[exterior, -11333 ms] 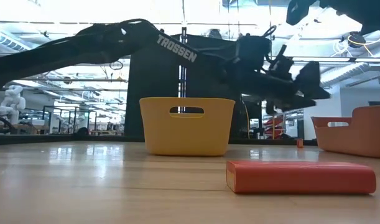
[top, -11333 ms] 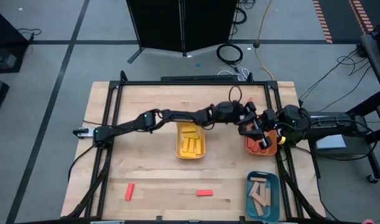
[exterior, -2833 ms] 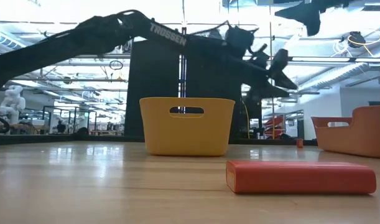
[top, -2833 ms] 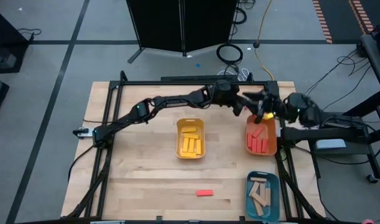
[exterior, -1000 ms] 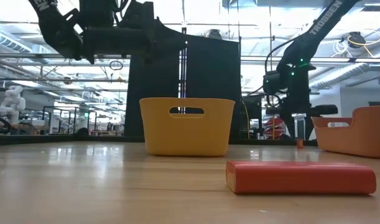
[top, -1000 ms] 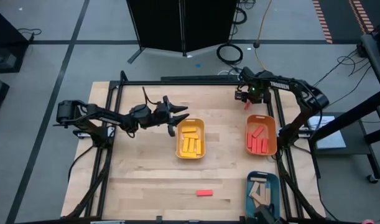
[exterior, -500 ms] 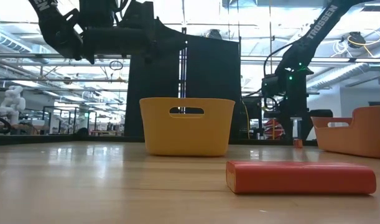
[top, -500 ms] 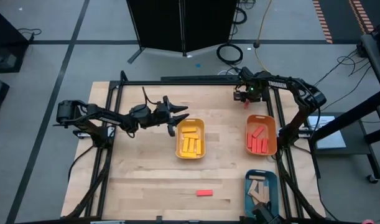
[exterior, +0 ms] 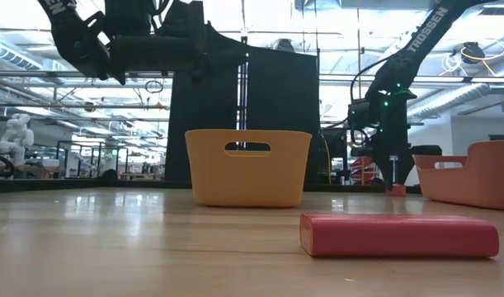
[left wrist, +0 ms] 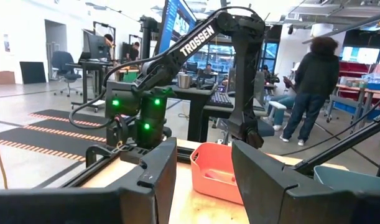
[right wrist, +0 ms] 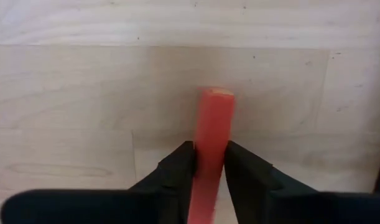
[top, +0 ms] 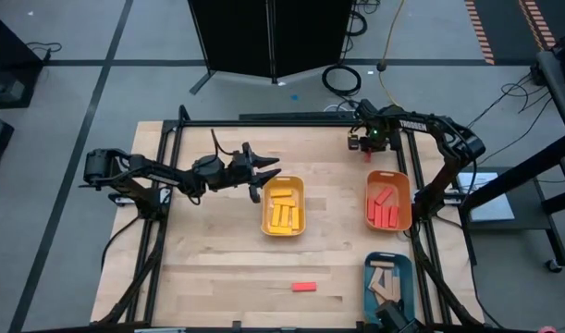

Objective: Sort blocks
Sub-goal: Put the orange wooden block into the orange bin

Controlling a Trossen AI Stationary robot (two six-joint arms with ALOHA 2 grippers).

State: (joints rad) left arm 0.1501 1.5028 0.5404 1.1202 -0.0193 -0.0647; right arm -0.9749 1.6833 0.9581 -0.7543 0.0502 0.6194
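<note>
Right gripper (right wrist: 205, 163) pinches a red block (right wrist: 209, 143) at the table's far edge, just behind the orange tray (top: 389, 202). Left gripper (top: 264, 172) hangs with fingers apart, empty, beside the yellow tray (top: 283, 205). Another red block (top: 304, 287) lies near the front.

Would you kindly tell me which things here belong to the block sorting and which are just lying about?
Job: red block in right gripper; loose red block; yellow tray, orange tray, teal tray.
Lying about: coiled cable; black cabinet; left gripper waits, open.
</note>
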